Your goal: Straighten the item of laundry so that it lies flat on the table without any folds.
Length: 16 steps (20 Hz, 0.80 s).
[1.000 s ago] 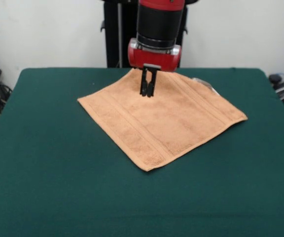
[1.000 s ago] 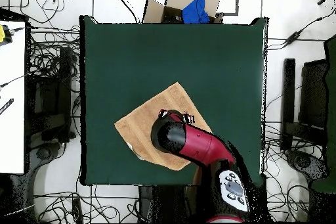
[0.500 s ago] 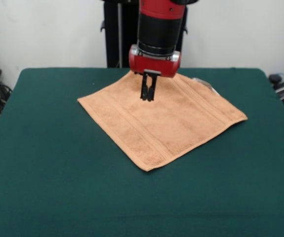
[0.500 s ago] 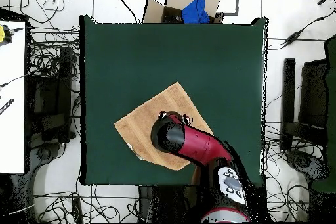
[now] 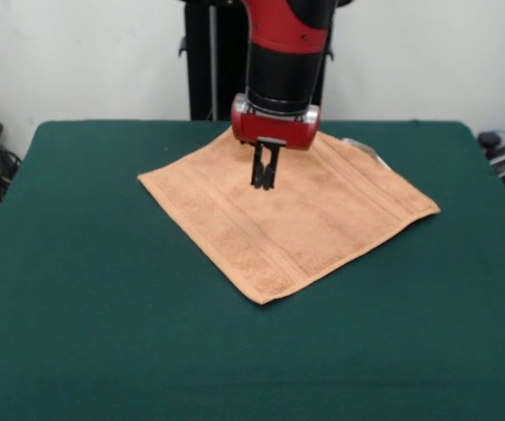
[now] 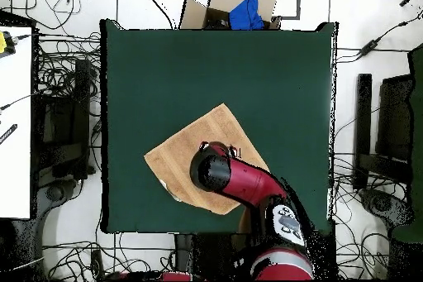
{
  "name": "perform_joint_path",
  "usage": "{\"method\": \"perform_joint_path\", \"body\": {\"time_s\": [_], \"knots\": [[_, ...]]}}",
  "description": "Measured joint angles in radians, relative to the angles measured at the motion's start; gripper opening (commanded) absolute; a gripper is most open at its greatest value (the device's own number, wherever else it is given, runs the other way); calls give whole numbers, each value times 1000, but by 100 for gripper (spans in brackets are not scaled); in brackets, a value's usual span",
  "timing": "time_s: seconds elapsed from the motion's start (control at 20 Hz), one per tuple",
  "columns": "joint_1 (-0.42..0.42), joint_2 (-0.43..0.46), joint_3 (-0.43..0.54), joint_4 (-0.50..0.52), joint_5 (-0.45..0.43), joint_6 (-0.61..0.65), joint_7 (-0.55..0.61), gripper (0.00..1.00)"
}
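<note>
The item of laundry [image 5: 305, 219] is an orange-tan towel lying spread out as a diamond on the far half of the green table [image 5: 103, 307]. It looks flat, with woven bands along two sides and a small white tag [image 5: 362, 147] at its far right edge. My gripper [image 5: 263, 184] hangs from the red wrist over the towel's far part, tips well above the cloth, fingers close together with nothing seen between them. In the overhead view the arm covers the gripper and part of the towel [image 6: 186, 150] on the table [image 6: 215, 64].
A cardboard box with something blue [image 6: 235, 10] sits on the floor past one table edge. Cables lie around the table, and a white bench [image 6: 15, 121] stands at the left.
The gripper has come lower toward the towel and a little forward over it. The towel has not moved.
</note>
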<state>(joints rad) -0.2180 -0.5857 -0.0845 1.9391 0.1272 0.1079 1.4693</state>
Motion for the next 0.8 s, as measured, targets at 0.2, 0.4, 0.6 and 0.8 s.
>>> {"method": "perform_joint_path", "body": {"time_s": [0.2,0.4,0.6,0.8], "knots": [[-1,23,17,-17,-9,-9,0,0],[-5,46,31,-33,-11,-17,0,0],[-9,81,47,-59,-10,-29,0,0],[-9,103,47,-73,-10,-35,0,0]]}}
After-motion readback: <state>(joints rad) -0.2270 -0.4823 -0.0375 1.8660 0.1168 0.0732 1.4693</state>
